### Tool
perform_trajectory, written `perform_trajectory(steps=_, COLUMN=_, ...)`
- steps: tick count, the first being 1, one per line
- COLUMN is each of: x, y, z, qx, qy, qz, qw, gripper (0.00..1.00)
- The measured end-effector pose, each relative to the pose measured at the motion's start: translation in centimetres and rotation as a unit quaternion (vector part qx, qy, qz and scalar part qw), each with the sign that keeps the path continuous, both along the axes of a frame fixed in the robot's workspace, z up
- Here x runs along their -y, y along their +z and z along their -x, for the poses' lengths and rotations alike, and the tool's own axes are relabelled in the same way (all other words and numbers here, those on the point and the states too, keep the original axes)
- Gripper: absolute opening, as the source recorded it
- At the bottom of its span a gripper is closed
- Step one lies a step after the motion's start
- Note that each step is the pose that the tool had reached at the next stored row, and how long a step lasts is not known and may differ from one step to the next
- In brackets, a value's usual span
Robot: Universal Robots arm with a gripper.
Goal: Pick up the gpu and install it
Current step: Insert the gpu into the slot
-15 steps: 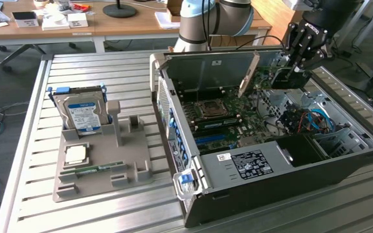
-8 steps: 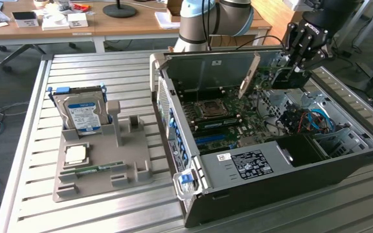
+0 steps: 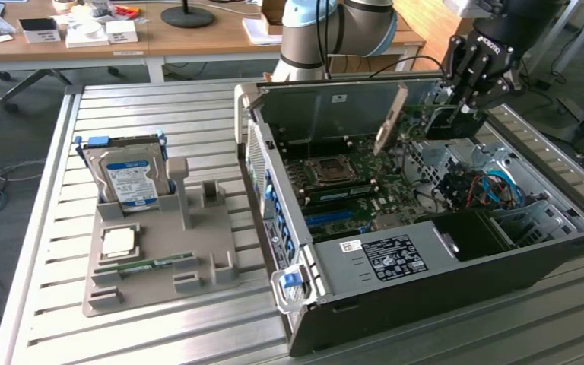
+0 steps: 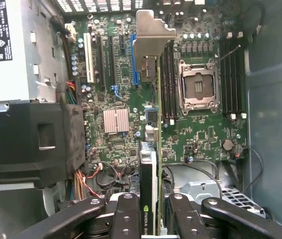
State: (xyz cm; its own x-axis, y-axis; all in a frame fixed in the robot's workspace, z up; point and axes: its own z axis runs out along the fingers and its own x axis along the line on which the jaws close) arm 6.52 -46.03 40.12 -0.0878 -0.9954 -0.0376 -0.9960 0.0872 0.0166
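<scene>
My gripper (image 3: 467, 103) is shut on the gpu (image 3: 421, 115) and holds it above the open computer case (image 3: 271, 190), near the case's far wall. The card's silver end bracket (image 3: 391, 120) slants down toward the motherboard (image 3: 353, 190). In the wrist view the gpu (image 4: 157, 149) is edge-on: a thin green board with a black cooler on one face. The bracket (image 4: 153, 35) is at its far end. My gripper (image 4: 153, 226) clamps it between black fingers (image 4: 126, 219). The card hangs apart from the board, over the strip between the blue slot (image 4: 133, 59) and the memory slots (image 4: 169, 79).
A grey parts tray (image 3: 104, 293) on the slatted table at the exterior view's left holds a hard drive (image 3: 130, 179), a processor (image 3: 119, 242) and a memory stick (image 3: 155, 264). Inside the case are the processor socket (image 4: 198, 89), a heatsink (image 4: 116, 120), the power supply (image 3: 404, 255) and loose cables (image 3: 490, 190).
</scene>
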Motion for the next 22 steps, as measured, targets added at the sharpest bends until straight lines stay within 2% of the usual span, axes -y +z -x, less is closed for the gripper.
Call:
perform_trajectory(steps=5, x=0.00, y=-0.02, z=0.00, qx=0.0001, qy=0.012, qz=0.0000, qw=0.9999, gripper=0.27)
perform_trajectory(steps=6, x=0.00, y=-0.02, z=0.02, qx=0.0013, qy=0.012, qz=-0.0003, qw=0.9999, gripper=0.27)
perform_trajectory(steps=9, x=0.00, y=-0.05, z=0.07, qx=0.0097, qy=0.015, qz=-0.0013, qw=0.9998, gripper=0.27)
perform_trajectory(steps=10, x=0.00, y=-0.05, z=0.10, qx=0.0114, qy=0.015, qz=-0.0013, qw=0.9998, gripper=0.27)
perform_trajectory(steps=15, x=0.00, y=-0.10, z=0.75, qx=0.0127, qy=0.015, qz=-0.0013, qw=0.9998, gripper=0.27)
perform_trajectory(steps=22, x=0.00, y=-0.10, z=0.77, qx=0.0127, qy=0.015, qz=-0.0013, qw=0.9998, gripper=0.27)
